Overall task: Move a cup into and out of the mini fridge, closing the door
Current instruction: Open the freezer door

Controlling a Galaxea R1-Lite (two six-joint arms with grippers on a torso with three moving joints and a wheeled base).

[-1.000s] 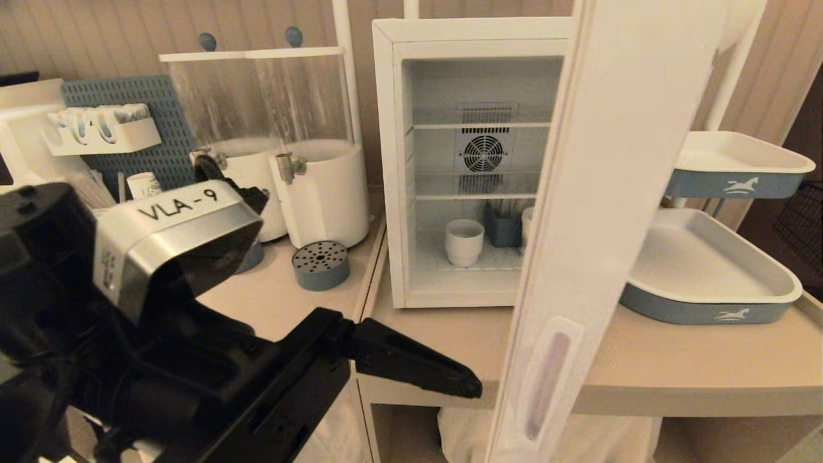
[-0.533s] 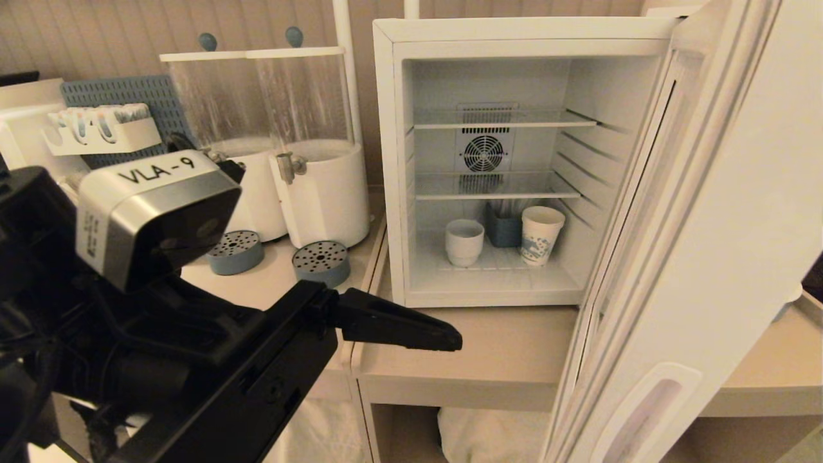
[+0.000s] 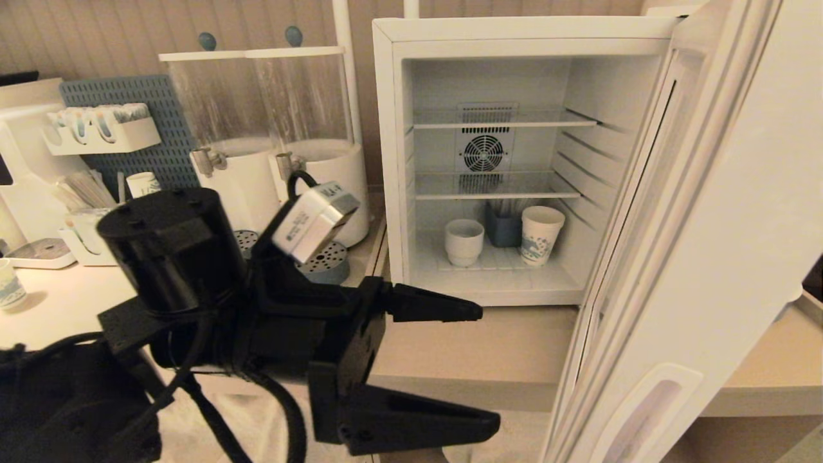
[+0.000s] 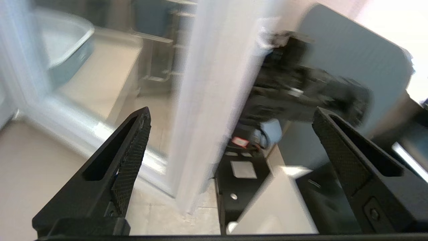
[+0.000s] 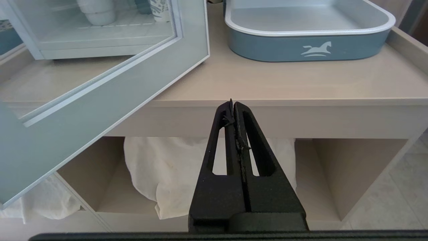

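door (image 3: 720,257) swung wide | cup (image 3: 464,241) on mini fridge (image 3: 389,161) floor, beside paper cup (image 3: 542,235) | left gripper (image 3: 482,366) jaws apart, outside | advice: enter level, straddle cup | right gripper (image 5: 234,107) jaws together, parked

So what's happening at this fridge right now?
The mini fridge stands with its door swung wide. The cup sits on the bottom shelf beside a printed paper cup. The left gripper, open and empty, hovers in front of the opening, short of the cup. The right gripper is shut, parked low by the counter edge.
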